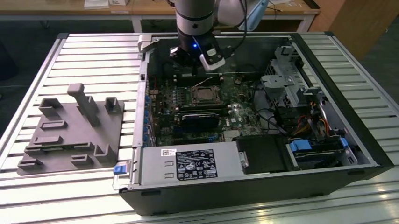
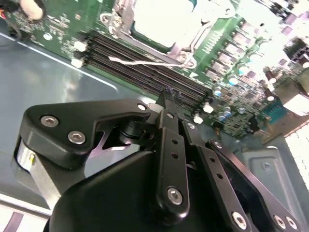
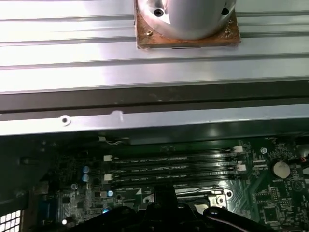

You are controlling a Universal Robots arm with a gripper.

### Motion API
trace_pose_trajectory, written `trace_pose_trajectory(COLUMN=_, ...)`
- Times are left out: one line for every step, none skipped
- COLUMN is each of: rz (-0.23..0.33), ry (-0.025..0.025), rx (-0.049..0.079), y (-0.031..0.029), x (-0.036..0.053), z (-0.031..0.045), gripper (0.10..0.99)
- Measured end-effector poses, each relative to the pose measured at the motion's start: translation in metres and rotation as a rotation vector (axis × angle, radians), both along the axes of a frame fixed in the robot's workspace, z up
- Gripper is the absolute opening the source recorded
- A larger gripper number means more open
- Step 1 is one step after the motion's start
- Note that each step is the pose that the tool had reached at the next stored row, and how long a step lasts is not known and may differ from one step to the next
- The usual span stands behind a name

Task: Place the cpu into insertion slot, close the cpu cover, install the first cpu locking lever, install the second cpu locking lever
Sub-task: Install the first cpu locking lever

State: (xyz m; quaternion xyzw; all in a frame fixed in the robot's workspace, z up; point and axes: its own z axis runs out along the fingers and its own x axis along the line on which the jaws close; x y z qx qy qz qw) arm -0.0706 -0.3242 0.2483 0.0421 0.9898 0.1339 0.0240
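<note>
Inside the open computer case, the insertion slot (image 1: pixel 204 95) sits mid-motherboard with metal around a darker middle. In the second wrist view the cpu (image 2: pixel 157 17) shows as a pale square face lying in the socket, with the silver cpu cover (image 2: pixel 179 47) framing its edge. A thin silver lever rod (image 2: pixel 140 62) lies across the long black memory slots (image 2: pixel 145 72) beside the socket. My gripper (image 1: pixel 199 70) hangs over those memory slots, just past the socket's far side. Its black fingers (image 2: pixel 170 140) meet at the tips, shut with nothing between them (image 2: pixel 166 96).
A black card (image 1: pixel 201 119) and a power supply box (image 1: pixel 187 165) lie nearer the case front. Drive cages and cables (image 1: pixel 293 88) fill the exterior view's right side. A grey moulded fixture (image 1: pixel 72 135) rests on the slatted table (image 1: pixel 93 51) at the exterior view's left.
</note>
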Motion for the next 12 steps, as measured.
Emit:
trace_pose_trajectory(rz=0.000, ry=0.0001, rx=0.000, y=0.0000, x=0.0021, z=0.0000, gripper=0.106)
trace_pose_trajectory(rz=0.000, ry=0.0001, rx=0.000, y=0.0000, x=0.0041, z=0.0000, gripper=0.106)
trace_pose_trajectory(rz=0.000, ry=0.0001, rx=0.000, y=0.0000, x=0.0065, z=0.0000, gripper=0.106)
trace_pose_trajectory(rz=0.000, ry=0.0003, rx=0.000, y=0.0000, x=0.0089, z=0.0000, gripper=0.106)
trace_pose_trajectory(rz=0.000, ry=0.0004, rx=0.000, y=0.0000, x=0.0113, z=0.0000, gripper=0.106)
trace_pose_trajectory(rz=0.000, ry=0.0005, rx=0.000, y=0.0000, x=0.0132, z=0.0000, gripper=0.106)
trace_pose_trajectory(rz=0.000, ry=0.0005, rx=0.000, y=0.0000, x=0.0150, z=0.0000, gripper=0.106)
trace_pose_trajectory(rz=0.000, ry=0.0005, rx=0.000, y=0.0000, x=0.0167, z=0.0000, gripper=0.106)
trace_pose_trajectory(rz=0.000, ry=0.0005, rx=0.000, y=0.0000, x=0.0186, z=0.0000, gripper=0.106)
trace_pose_trajectory(rz=0.000, ry=0.0006, rx=0.000, y=0.0000, x=0.0204, z=-0.0001, gripper=0.106)
trace_pose_trajectory(rz=0.000, ry=0.0006, rx=0.000, y=0.0000, x=0.0220, z=-0.0001, gripper=0.106)
trace_pose_trajectory(rz=0.000, ry=0.0006, rx=0.000, y=0.0000, x=0.0236, z=-0.0001, gripper=0.106)
